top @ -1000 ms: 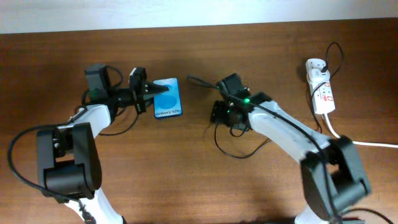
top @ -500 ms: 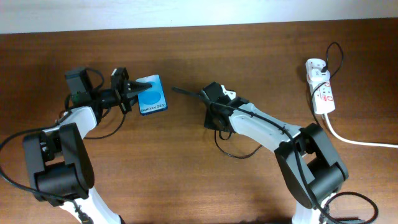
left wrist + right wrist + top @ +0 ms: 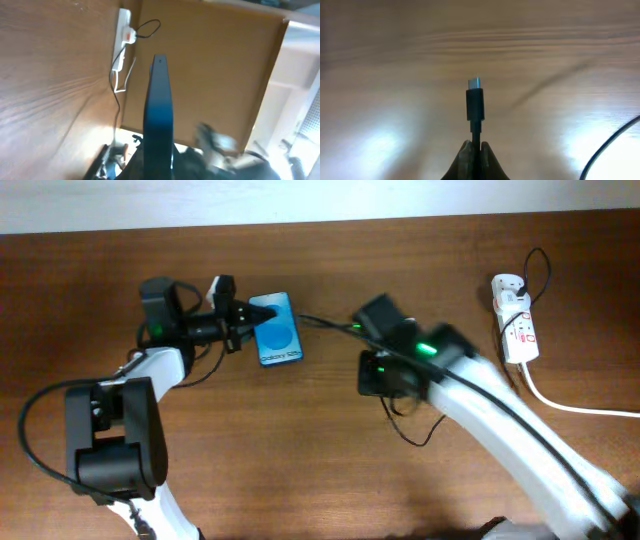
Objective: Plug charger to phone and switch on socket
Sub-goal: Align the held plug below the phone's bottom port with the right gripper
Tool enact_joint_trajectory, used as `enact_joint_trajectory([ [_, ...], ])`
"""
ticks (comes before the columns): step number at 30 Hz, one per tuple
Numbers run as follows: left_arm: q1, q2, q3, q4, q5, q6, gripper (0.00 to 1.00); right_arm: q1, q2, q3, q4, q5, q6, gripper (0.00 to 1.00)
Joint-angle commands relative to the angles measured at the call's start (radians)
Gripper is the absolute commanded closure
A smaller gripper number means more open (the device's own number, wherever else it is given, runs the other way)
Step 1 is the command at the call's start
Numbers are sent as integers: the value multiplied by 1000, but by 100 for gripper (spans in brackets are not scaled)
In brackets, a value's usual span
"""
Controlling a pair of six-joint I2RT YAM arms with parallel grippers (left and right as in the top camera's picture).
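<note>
The phone (image 3: pixel 277 330), blue screen up, is lifted off the table with my left gripper (image 3: pixel 238 326) shut on its left end. In the left wrist view the phone (image 3: pixel 159 105) shows edge-on, rising from between the dark fingers of the left gripper (image 3: pixel 159 169). My right gripper (image 3: pixel 475 148) is shut on the charger (image 3: pixel 475 105) just behind its connector, whose tip points forward over bare wood. Overhead, the right arm's own cable reaches toward the phone's right end; the charger's tip does not touch the phone. The socket (image 3: pixel 516 320) lies at the far right.
A thick white cord (image 3: pixel 570 406) leaves the socket toward the right edge. Slack black cable loops on the table below the right wrist (image 3: pixel 412 428). The socket (image 3: pixel 123 35) also shows far off in the left wrist view, with a wall behind.
The right gripper has closed on the charger cable and shifted right. The left gripper swung the phone left, then back right toward the charger tip.
</note>
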Motion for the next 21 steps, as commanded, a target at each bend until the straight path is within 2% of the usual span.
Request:
enact_joint_trajectory([
  [1,-40,2,27,93,-50,-48,100,73,-216,-35,8,-121,-16,96],
  [4,-87,2,77,117,-34,-87,100,180,-308,-167,182,-92,6,96],
  [7,-125,2,98,213,-27,-162,100,215,-297,-246,303,-75,40,96],
  [10,-138,2,98,296,-27,-264,100,226,-243,-256,360,-59,41,96],
  [21,-137,2,98,294,-26,-309,100,224,-188,-256,515,-77,130,96],
])
